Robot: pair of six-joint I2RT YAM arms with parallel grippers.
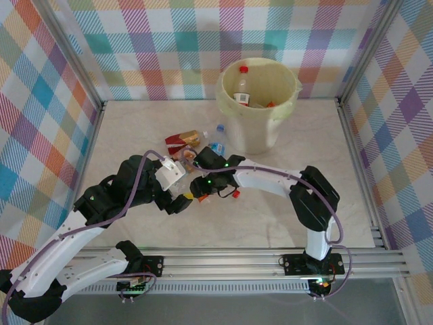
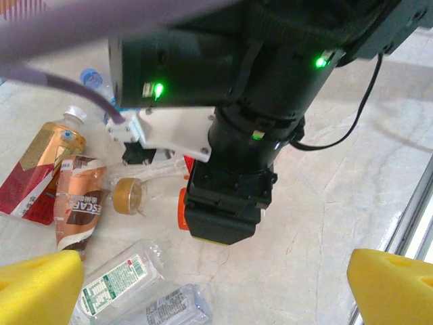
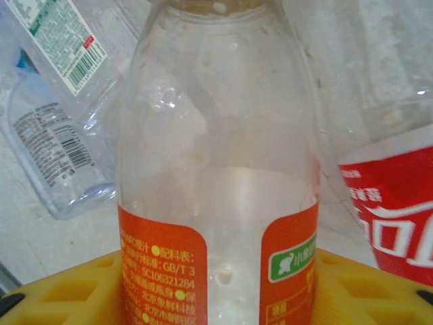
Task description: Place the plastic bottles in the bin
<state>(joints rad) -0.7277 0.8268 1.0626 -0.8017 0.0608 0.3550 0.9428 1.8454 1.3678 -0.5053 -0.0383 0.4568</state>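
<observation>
In the right wrist view, a clear plastic bottle with an orange label [image 3: 216, 169] stands between the yellow pads [image 3: 67, 291] of my right gripper [image 3: 216, 291], which is shut on it. From above, that gripper [image 1: 203, 189] sits low in the bottle pile. My left gripper [image 2: 216, 281] hovers open just beside it, yellow fingertips [image 2: 37, 284] wide apart over two clear crushed bottles [image 2: 115, 281]. More bottles lie to the left: a brown-label one [image 2: 78, 210] and a red-and-gold one [image 2: 44, 162]. The cream bin [image 1: 254, 132] stands at the back with bottles [image 1: 241, 84] inside.
A red-label cola bottle [image 3: 396, 210] lies right beside the held bottle. A blue-capped bottle [image 1: 220, 126] rests near the bin's foot. The two arms crowd together mid-table. Aluminium rails [image 1: 237, 261] line the near edge, and checked walls enclose the table.
</observation>
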